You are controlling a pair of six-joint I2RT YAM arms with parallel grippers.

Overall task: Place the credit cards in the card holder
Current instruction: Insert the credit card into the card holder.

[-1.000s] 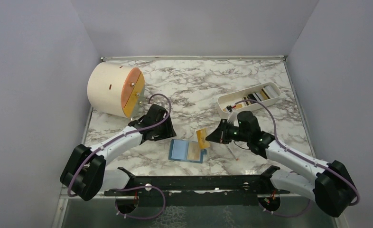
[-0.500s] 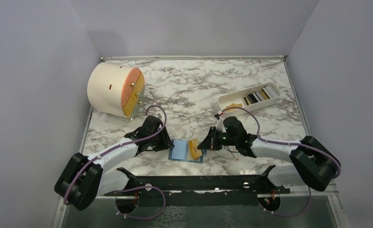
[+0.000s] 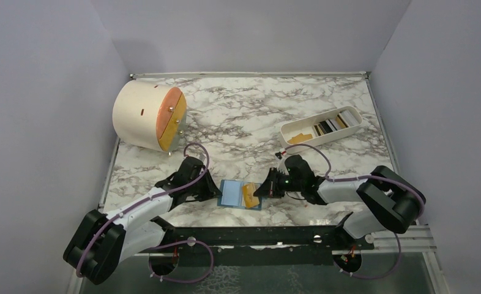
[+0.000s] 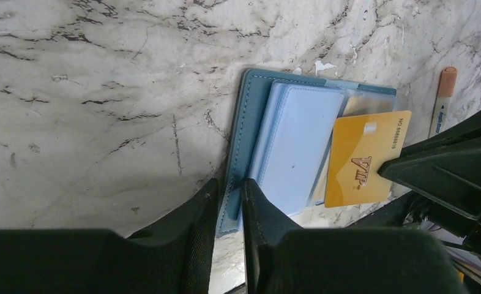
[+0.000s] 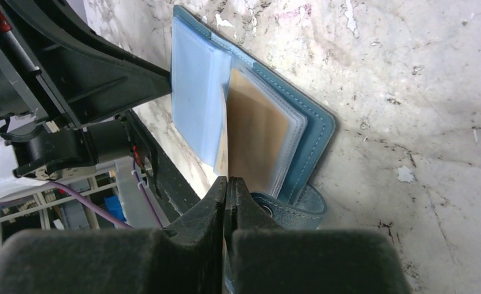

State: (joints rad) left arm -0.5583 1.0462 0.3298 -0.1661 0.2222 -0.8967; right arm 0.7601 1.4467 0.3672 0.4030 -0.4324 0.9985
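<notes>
Overlapping the right half of the open card holder point(image 4: 250, 122), the gold card point(image 4: 360, 162) lies just left of my right pincer point(image 5: 226, 185), which pinches its long edge, axis crosswise to my reach. My left pincer point(image 4: 231, 199) is closing on the holder's opposite edge.

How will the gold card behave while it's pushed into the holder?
Probably stiff: the gold card juts flat and unbent from the right jaws. Likely slippery, with a smooth face pinched only at one edge. The card holder looks light and floppy, so it may slide; the left jaws closing on its cover should help.
</notes>
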